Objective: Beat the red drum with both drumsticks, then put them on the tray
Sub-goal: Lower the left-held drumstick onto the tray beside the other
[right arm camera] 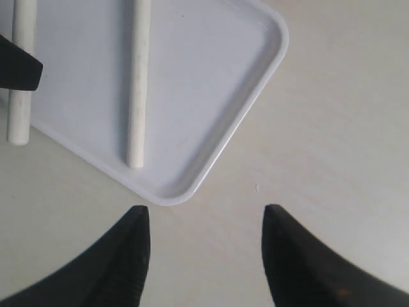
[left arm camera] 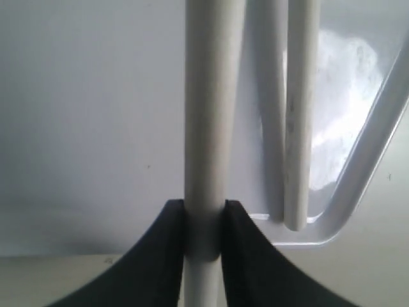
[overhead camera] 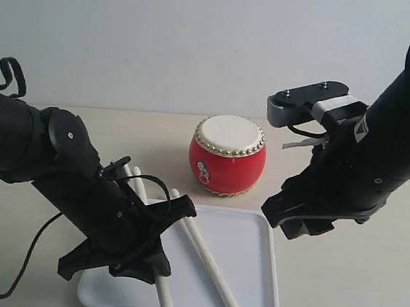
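Note:
The red drum (overhead camera: 227, 156) stands upright behind the white tray (overhead camera: 254, 276). One drumstick (overhead camera: 205, 260) lies loose in the tray (right arm camera: 211, 96); the right wrist view shows it too (right arm camera: 137, 83). My left gripper (overhead camera: 158, 236) is shut on the other drumstick (overhead camera: 164, 296), which slants over the tray's left part, its far end sticking out past the rim. In the left wrist view this held stick (left arm camera: 204, 128) runs between the jaws of the gripper (left arm camera: 204, 214), the loose stick (left arm camera: 300, 128) beside it. My right gripper (overhead camera: 282, 220) (right arm camera: 204, 214) is open and empty above the table by the tray's far right corner.
The pale tabletop (overhead camera: 345, 285) stretches to the right of the tray. A plain wall stands behind the drum. A black cable (overhead camera: 33, 253) hangs from the left arm near the tray's left side.

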`<move>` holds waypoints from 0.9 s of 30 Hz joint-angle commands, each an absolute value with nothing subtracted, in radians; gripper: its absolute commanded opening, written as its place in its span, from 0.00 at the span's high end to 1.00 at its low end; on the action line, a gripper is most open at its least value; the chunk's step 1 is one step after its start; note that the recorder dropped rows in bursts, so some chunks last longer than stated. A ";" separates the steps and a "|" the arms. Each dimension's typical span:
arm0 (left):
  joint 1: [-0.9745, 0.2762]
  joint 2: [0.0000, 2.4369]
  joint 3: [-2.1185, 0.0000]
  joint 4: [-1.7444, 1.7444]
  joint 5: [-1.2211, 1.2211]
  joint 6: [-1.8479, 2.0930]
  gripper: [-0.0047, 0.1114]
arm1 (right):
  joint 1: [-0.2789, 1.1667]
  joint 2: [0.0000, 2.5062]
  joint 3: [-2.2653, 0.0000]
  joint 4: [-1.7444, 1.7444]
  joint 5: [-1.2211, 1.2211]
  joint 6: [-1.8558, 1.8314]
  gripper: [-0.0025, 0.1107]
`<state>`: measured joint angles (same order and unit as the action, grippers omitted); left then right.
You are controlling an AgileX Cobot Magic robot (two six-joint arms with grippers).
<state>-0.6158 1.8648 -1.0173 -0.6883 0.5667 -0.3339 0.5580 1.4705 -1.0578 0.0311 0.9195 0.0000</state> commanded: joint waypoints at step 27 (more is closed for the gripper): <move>-0.621 1.956 -1.050 -0.684 0.510 -0.316 0.96 | 0.558 1.466 -1.053 0.027 0.883 -0.024 0.52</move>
